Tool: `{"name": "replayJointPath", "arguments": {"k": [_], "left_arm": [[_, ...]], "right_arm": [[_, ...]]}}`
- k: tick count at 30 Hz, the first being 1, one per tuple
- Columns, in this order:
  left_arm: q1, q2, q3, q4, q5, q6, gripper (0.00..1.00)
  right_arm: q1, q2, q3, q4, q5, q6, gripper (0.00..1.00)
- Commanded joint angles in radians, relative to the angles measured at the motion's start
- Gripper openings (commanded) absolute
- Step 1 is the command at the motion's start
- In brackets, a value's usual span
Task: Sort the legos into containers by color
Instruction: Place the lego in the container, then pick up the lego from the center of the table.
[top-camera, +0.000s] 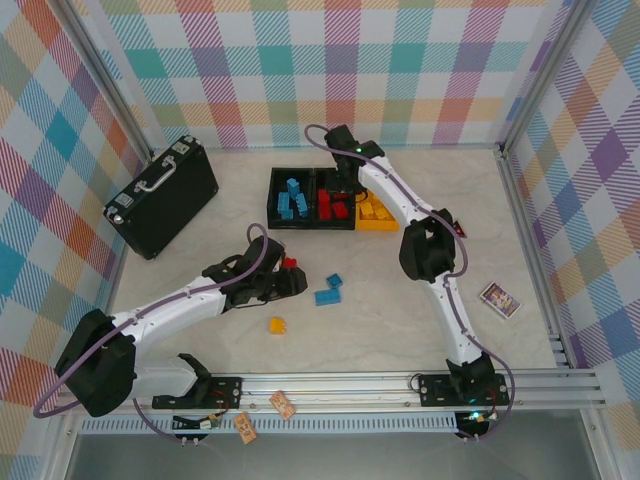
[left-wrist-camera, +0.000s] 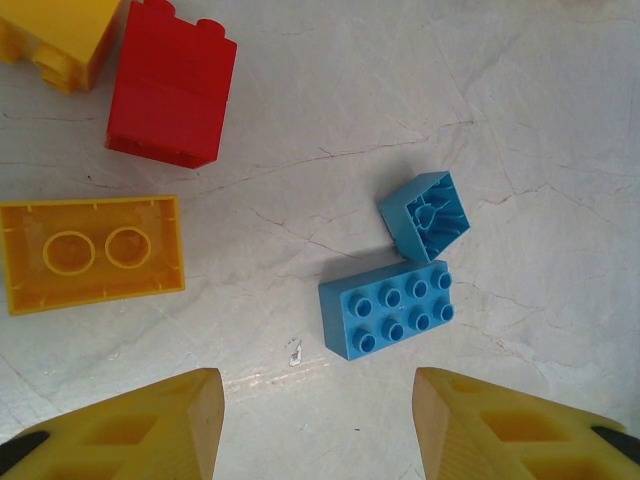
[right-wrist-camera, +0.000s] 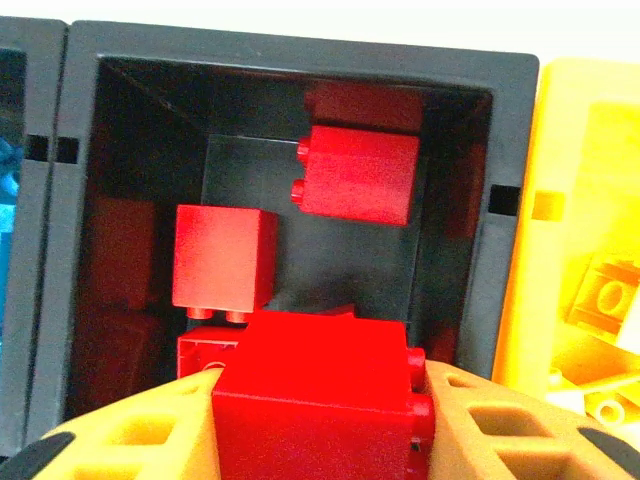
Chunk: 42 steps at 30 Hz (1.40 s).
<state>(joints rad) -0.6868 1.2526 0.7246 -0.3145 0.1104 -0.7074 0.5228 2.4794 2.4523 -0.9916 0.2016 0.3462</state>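
Top view, bins: three small open rectangular plastic bins joined in a row (top-camera: 313, 190) stand toward the far side of the pale marbled table (top-camera: 400, 330). The left black bin (top-camera: 272, 205) holds blue bricks, the middle black bin (top-camera: 320, 223) red ones, and the yellow-orange bin (top-camera: 378, 226) yellow ones.
Top view, right gripper: the right gripper (top-camera: 344, 193) hangs over the middle black bin; its fingers cannot be made out here.
Top view, left gripper: the left gripper (top-camera: 297, 282) is low over the table on the near side of the bins, with a small red brick (top-camera: 291, 264) just beside it.
Top view, loose bricks: two blue bricks (top-camera: 328, 296) lie close together right of the left gripper. A lone yellow-orange brick (top-camera: 277, 325) lies nearer the arm bases.
Top view, left side: a black briefcase with silver handle (top-camera: 160, 197).
Left wrist, fingers: left gripper (left-wrist-camera: 315, 400), yellow foam pads (left-wrist-camera: 150, 435) spread wide, nothing between them.
Left wrist, bricks: a long blue studded brick (left-wrist-camera: 388, 308) lies studs up ahead of the gap. A square blue brick (left-wrist-camera: 432, 215) is tipped over at its far corner. At the left is an upturned yellow-orange brick (left-wrist-camera: 90, 252), hollow side up, with a tall red brick (left-wrist-camera: 172, 85) beyond it.
Right wrist, fingers: right gripper (right-wrist-camera: 315, 385), pads (right-wrist-camera: 500, 420) pinching a red studded plastic brick (right-wrist-camera: 310, 365).
Right wrist, bin: the pinched brick is above the inside of the middle black bin (right-wrist-camera: 300, 60). Several red bricks lie on the bin's floor (right-wrist-camera: 225, 258). The yellow-orange bin (right-wrist-camera: 520, 250) adjoins on the right.
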Motion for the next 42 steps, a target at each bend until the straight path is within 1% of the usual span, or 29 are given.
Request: {"name": "replayJointPath", "arguments": {"k": [1,7,10,16,20,22,25,29,32,36,42], "left_arm": [[-0.016,0.011,-0.005,-0.026,-0.020,-0.005,0.52],[-0.017,0.016,-0.005,-0.026,-0.021,-0.006,0.52],[-0.017,0.010,-0.006,-0.034,-0.027,-0.006,0.52],[-0.019,0.006,-0.007,-0.044,-0.037,-0.006,0.52],[-0.019,0.002,-0.001,-0.048,-0.044,-0.010,0.52],[-0.020,-0.011,0.007,-0.059,-0.059,-0.013,0.52],[-0.019,-0.041,0.017,-0.086,-0.095,-0.013,0.52],[-0.020,-0.070,0.039,-0.146,-0.153,-0.009,0.54],[-0.019,-0.071,0.054,-0.179,-0.175,0.000,0.55],[-0.017,-0.026,0.092,-0.248,-0.218,0.009,0.55],[-0.012,0.059,0.138,-0.280,-0.237,0.048,0.55]], "right_arm": [[-0.001,0.018,0.041,-0.028,0.026,-0.027,0.45],[0.000,0.031,0.042,-0.008,0.030,-0.036,0.46],[0.002,0.036,0.042,-0.006,0.030,-0.035,0.50],[0.009,0.037,0.042,-0.003,0.030,-0.034,0.56],[0.020,0.010,0.035,-0.004,0.030,-0.036,0.56],[0.025,-0.031,0.007,0.007,0.025,-0.039,0.56],[0.033,-0.142,-0.105,0.070,-0.001,-0.038,0.56],[0.049,-0.316,-0.308,0.174,-0.013,-0.036,0.57],[0.060,-0.422,-0.439,0.214,-0.032,-0.031,0.57],[0.073,-0.579,-0.657,0.292,-0.070,-0.003,0.57],[0.083,-0.816,-0.996,0.420,-0.161,0.076,0.58]]}}
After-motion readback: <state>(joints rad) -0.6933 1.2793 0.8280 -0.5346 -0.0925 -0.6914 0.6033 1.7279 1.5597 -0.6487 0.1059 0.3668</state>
